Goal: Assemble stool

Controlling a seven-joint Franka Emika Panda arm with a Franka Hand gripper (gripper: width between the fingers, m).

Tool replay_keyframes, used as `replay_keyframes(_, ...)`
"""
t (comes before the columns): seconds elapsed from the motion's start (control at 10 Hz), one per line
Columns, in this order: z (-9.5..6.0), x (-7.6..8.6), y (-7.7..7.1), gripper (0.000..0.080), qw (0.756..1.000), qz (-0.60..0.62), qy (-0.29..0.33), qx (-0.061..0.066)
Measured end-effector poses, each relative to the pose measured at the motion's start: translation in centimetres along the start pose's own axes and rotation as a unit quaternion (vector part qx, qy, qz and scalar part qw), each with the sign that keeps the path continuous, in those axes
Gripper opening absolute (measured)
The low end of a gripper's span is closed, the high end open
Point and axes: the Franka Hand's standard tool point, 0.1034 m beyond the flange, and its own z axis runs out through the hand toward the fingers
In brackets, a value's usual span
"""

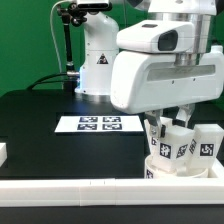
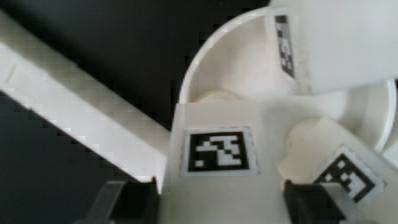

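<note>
The round white seat disc [image 1: 160, 170] lies at the exterior view's lower right, close to the front rail. Three white tagged leg blocks stand up from it: one [image 1: 160, 140], a middle one [image 1: 183, 147] and one at the far right [image 1: 207, 141]. My gripper [image 1: 176, 120] comes down from above onto the legs. In the wrist view my gripper [image 2: 222, 208] has its dark fingers [image 2: 121, 200] against both sides of a tagged leg block [image 2: 222, 150], shut on it. The seat disc [image 2: 231, 65] lies beyond, with a second leg [image 2: 356, 172] beside it and a third [image 2: 329, 40] further off.
The marker board [image 1: 100, 124] lies on the black table at mid-scene. A long white rail [image 1: 90, 190] runs along the front edge and shows diagonally in the wrist view [image 2: 71, 100]. A white piece [image 1: 3, 152] sits at the exterior view's left edge. The arm's base [image 1: 100, 60] stands behind.
</note>
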Motion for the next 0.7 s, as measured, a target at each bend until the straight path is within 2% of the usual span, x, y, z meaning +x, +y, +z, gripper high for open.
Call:
replay_keyframes(0.2,0.1,-0.2,0.0,0.0338,0.990,0.139,0.013,0.019)
replay_keyframes(0.3,0.1,-0.2,0.1,0.0338,0.984,0.174,0.025,0.022)
replay_keyframes(0.5,0.1,0.0,-0.3,0.0338,0.958,0.285,0.034,0.029)
replay_keyframes(0.7,0.1,0.4,-1.3,0.0338,0.915,0.400,0.030,0.039)
